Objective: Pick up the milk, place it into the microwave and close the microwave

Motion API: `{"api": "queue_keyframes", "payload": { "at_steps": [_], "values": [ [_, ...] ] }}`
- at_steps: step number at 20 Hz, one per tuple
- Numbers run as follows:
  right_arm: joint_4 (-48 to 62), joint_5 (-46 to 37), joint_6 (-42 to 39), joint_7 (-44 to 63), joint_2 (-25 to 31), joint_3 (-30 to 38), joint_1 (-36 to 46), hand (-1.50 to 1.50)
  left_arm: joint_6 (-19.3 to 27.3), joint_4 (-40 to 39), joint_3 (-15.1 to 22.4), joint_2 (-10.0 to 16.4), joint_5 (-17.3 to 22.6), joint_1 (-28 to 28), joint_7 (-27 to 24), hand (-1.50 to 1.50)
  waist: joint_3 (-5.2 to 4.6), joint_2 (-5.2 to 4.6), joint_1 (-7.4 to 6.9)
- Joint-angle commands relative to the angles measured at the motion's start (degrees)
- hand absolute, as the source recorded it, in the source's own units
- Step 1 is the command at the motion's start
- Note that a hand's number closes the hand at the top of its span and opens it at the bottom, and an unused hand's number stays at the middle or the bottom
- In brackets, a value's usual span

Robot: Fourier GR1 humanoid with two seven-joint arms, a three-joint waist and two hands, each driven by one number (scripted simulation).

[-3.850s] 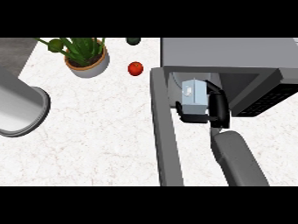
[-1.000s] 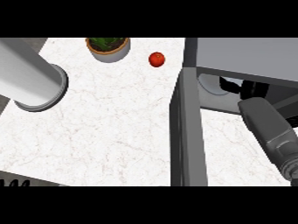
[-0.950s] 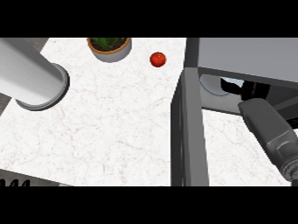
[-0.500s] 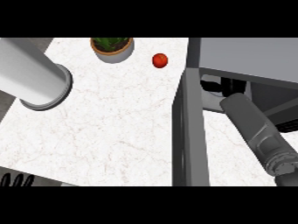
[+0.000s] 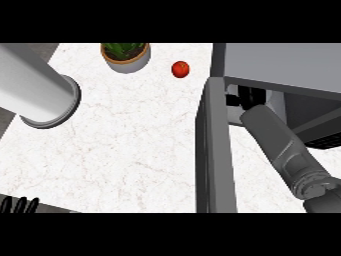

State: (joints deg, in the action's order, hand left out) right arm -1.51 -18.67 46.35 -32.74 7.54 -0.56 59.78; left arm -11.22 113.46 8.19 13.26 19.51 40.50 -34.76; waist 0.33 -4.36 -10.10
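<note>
Microwave door edge-on flanks right robot hand; its grip cannot be told.

bright, even light from above leaves the white marble counter nearly washed out across the middle of the frame. a thin dark shadow rims the lower end of the pale cylinder at upper left. the microwave cavity at right is dim, its door a flat mid grey
</note>
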Motion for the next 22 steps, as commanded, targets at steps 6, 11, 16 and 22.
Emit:
{"api": "queue_keyframes", "payload": {
  "at_steps": [6, 11, 16, 22],
  "values": [
    [-5.06, 7.24, -10.79, -5.78, -3.34, 7.35, -1.49, -1.50, 0.03, 0.55, 0.03, -0.14, -0.17, 0.95, -0.21, -1.50, 0.23, 1.01, 2.20],
    [-6.62, 11.01, -16.72, -11.27, -5.21, 11.21, -4.97, -1.50, 0.05, 0.57, 0.97, -0.64, -0.64, 1.46, -0.22, -1.50, 0.16, 1.66, 3.75],
    [-6.34, 12.99, -24.86, -17.12, -5.01, 13.17, -9.62, -1.50, 0.06, 2.45, 0.35, -0.16, 0.34, 2.53, 0.89, -1.50, 0.07, 2.16, 5.19],
    [-6.18, 14.70, -29.11, -23.44, -5.71, 15.00, -14.42, -1.50, 0.49, 1.39, 1.81, -1.94, -2.58, 4.83, -1.86, -1.50, -0.10, 3.02, 6.34]
  ]
}}
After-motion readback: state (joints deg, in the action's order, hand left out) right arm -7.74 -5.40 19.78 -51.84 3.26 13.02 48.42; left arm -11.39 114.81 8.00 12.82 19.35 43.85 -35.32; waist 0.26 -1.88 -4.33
